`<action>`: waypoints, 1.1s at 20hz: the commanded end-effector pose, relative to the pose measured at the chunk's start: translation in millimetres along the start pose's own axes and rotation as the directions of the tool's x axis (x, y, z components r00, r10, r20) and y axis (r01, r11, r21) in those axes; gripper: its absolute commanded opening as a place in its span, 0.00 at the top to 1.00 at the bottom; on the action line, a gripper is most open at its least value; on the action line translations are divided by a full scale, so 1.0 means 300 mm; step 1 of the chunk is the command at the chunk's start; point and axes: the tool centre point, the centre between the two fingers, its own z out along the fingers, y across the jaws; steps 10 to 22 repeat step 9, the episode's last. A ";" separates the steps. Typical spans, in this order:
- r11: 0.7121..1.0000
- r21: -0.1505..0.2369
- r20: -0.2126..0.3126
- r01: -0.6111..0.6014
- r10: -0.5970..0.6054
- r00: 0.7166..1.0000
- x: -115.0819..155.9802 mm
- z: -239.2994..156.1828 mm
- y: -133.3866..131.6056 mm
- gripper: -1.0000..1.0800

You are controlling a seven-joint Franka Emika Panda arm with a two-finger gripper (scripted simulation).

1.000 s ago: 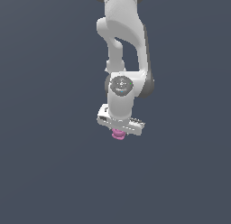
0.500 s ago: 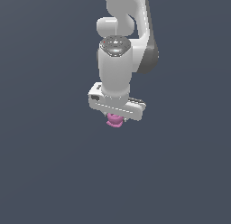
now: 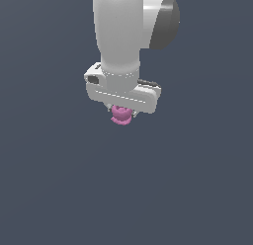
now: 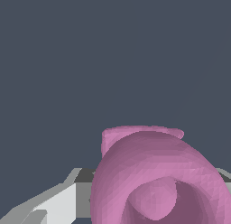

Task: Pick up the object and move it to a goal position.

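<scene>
The object point(image 3: 120, 115) is a tiny pink knobbly piece that hangs just under my white hand in the exterior view. My gripper point(image 3: 121, 112) is shut on it; the fingers are mostly hidden behind the hand body. In the wrist view the pink object point(image 4: 158, 178) fills much of the picture, showing a rounded ringed face, with a grey and white fingertip point(image 4: 58, 203) beside it. The arm points down from the top of the exterior view. No goal marker shows in either view.
Only a plain dark grey-blue surface point(image 3: 59, 189) lies around and below the arm in both views.
The arm with the pink object has come toward the exterior camera and risen in the picture; it looks larger. The hand has turned somewhat. The object stays in the grip.
</scene>
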 end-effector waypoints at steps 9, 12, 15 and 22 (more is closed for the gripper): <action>1.000 -0.001 0.002 0.000 0.000 1.000 0.008 -0.095 0.013 1.00; 1.000 -0.001 0.002 0.000 0.000 1.000 0.008 -0.095 0.013 1.00; 1.000 -0.001 0.002 0.000 0.000 1.000 0.008 -0.095 0.013 1.00; 1.000 -0.001 0.002 0.000 0.000 1.000 0.008 -0.095 0.013 1.00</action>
